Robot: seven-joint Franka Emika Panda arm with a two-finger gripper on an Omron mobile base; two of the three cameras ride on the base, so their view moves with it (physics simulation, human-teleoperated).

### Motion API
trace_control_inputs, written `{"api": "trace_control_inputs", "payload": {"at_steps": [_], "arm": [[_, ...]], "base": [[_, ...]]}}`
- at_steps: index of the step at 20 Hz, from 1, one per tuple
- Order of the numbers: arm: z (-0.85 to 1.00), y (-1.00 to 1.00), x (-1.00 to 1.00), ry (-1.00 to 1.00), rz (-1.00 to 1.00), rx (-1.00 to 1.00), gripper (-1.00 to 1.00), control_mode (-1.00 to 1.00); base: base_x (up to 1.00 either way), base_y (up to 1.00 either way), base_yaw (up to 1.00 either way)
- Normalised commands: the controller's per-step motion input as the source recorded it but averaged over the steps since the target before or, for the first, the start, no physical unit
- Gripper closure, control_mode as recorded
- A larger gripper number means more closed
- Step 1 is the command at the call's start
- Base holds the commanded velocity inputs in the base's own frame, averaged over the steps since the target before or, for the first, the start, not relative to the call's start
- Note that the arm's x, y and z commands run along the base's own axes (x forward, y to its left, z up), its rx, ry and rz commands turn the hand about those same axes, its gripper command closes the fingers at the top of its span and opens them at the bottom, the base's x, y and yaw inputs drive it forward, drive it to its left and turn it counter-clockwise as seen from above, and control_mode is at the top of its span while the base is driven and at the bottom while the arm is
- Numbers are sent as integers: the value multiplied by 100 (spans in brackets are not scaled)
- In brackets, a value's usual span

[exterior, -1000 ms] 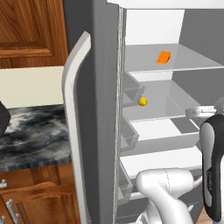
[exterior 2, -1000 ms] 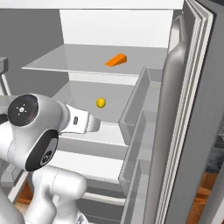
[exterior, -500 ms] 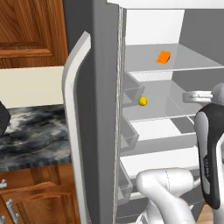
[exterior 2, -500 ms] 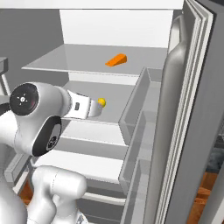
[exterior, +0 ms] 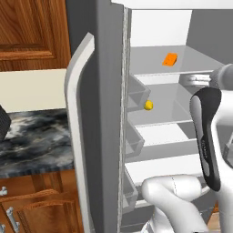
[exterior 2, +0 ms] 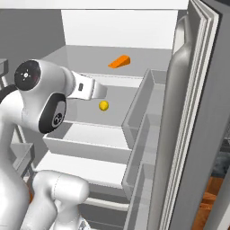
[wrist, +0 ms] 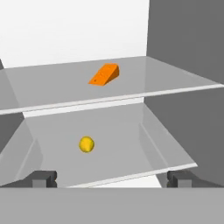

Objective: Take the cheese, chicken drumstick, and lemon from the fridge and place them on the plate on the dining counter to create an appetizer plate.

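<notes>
The white robot arm reaches up into the tall grey fridge point(exterior: 107, 113); its gripper point(wrist: 111, 178) has both dark tips wide apart, holding nothing; the small yellow round lemon point(wrist: 86, 144) sits on the glass shelf ahead; the orange wedge of cheese point(wrist: 104, 74) lies one shelf higher, farther back.

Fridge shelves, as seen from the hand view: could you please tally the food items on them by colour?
Orange: 1, the small orange wedge-shaped cheese block on the upper translucent glass shelf.
Yellow: 1, the small round yellow lemon on the glass shelf below.
Total: 2 food items.
</notes>
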Motion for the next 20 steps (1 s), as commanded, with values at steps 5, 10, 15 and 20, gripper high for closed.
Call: {"api": "trace_control_inputs", "payload": {"at_steps": [5,10,15,20], "arm": [[25,0,19,0,-3,0,-100,-100],[1,0,20,0,-2,0,-100,-100],[0,0,32,-4,-3,0,-100,-100],[0,0,48,-2,-6,0,-100,-100]], "base": [[0,0,0],[0,0,0],[0,0,0],[0,0,0]]}}
